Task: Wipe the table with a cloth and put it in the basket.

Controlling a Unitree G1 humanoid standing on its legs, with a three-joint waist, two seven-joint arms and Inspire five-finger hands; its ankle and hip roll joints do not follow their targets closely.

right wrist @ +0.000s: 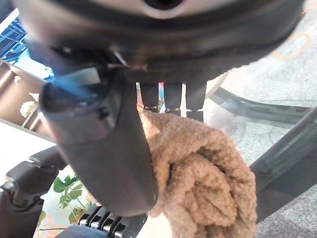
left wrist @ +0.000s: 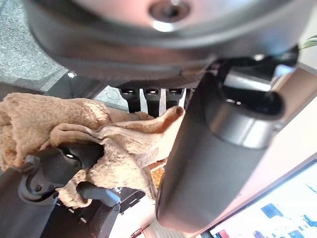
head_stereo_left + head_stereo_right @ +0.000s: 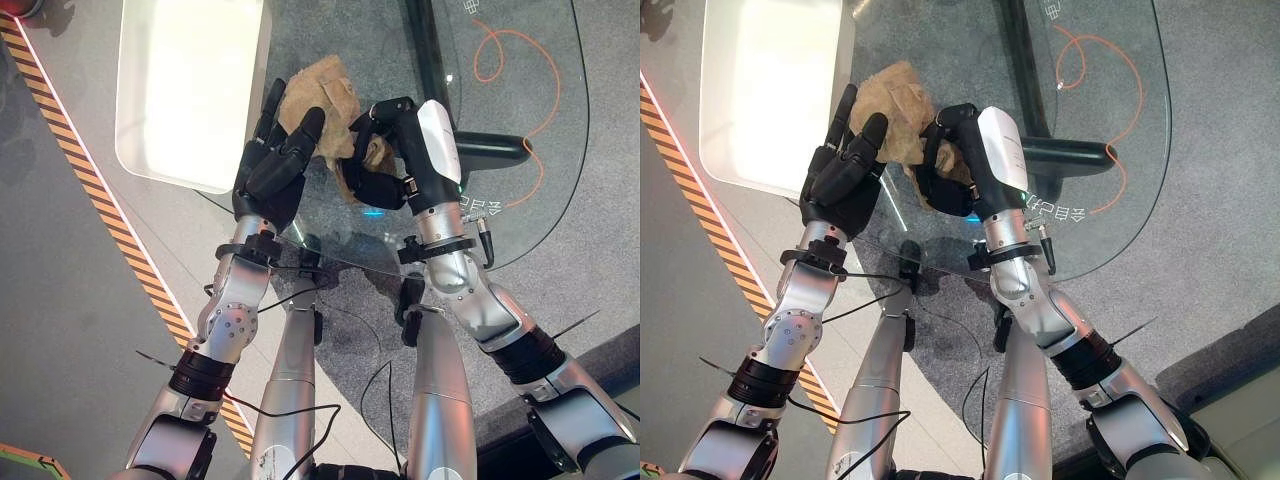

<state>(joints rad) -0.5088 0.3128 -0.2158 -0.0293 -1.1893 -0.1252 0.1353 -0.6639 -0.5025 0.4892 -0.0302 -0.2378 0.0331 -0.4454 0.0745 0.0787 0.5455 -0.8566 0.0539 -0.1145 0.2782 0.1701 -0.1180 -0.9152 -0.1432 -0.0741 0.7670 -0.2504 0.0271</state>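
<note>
The tan fleecy cloth (image 3: 322, 95) is bunched into a loose wad, held above the glass tabletop (image 3: 520, 120) between the two hands. It sits near the table's rounded near edge, just beside the white rectangular basket (image 3: 180, 90) that stands to the robot's left on top of the glass.

The right hand (image 3: 385, 165) has its fingers and thumb curled round the lower, rolled part of the wad; the right wrist view shows the thick roll of cloth (image 1: 208, 188) seated against the palm. The left hand (image 3: 275, 150) stands palm-up at the cloth's other side, fingers only partly bent, with the thumb and fingertips against the fabric. The left wrist view shows the cloth (image 2: 114, 144) only resting against the open fingers, so this hand does not pinch the cloth.

Step in hand, as judged: gathering or transferring the cloth before placement in the basket. Whether wiping is complete cannot be told.

Procedure for a clean result:
- Keep one hand firmly closed on the wad until the other has a full grasp.
- Tuck loose corners inward so that none trails over the glass edge.
- Carry the wad leftward over the basket rim before releasing.

Both forearms rise side by side from below, wrists bent inward so that the palms face each other across the cloth.
</note>
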